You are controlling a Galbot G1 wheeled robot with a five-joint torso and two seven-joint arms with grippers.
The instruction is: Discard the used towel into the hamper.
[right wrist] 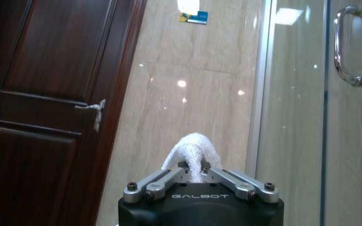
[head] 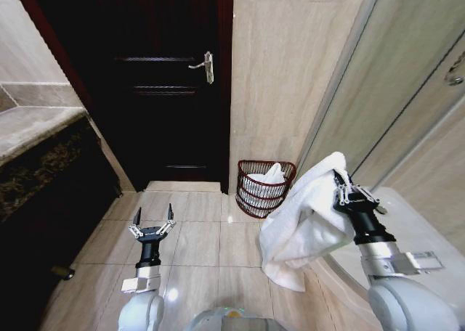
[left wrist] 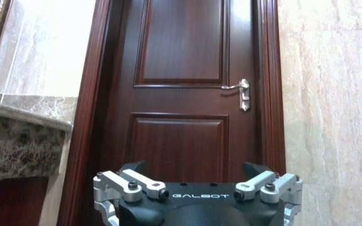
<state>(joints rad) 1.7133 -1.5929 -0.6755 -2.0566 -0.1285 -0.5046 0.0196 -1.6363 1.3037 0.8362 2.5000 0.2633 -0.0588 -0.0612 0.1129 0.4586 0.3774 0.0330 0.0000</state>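
beside hamper (head: pixel 265 188), right gripper (head: pixel 340 180) pinching towel (head: pixel 305 218)

Bathroom: tiled walls (head: pixel 276 70), glass shower door (right wrist: pixel 350 117), hamper (head: pixel 264 188).

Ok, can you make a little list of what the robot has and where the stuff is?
towel: white, hanging from the right gripper, draped on its left side
right gripper: shut on the towel, raised
left gripper: open, low over the floor tiles, holding nothing
hamper: on the floor by the wall, right of the dark door
inside hamper: something white already
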